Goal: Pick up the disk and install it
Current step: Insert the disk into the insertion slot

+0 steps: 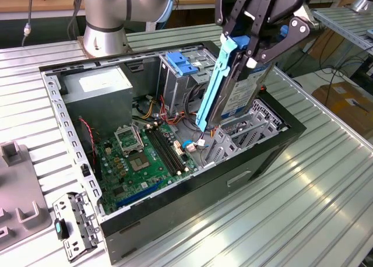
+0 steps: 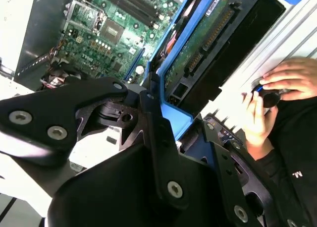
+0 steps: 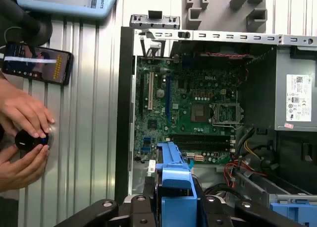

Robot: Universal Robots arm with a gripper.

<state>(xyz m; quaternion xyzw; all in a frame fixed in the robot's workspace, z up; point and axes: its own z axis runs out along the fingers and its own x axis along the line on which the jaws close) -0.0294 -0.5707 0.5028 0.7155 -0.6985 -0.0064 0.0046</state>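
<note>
Inside the open computer case (image 1: 53, 101), toward the exterior view's left: grey power box (image 1: 96, 85) with a white label. Next to it, low in the case: green board (image 1: 143, 156). Farther toward the exterior view's right, over the case's drive end: the disk (image 1: 236, 101), standing almost upright, leaning a little, blue rail facing out. Pinched at its top end by the gripper (image 1: 243, 50), jaws closed tight on both sides. Lower end hanging above the wires in the case, not yet seated.
</note>
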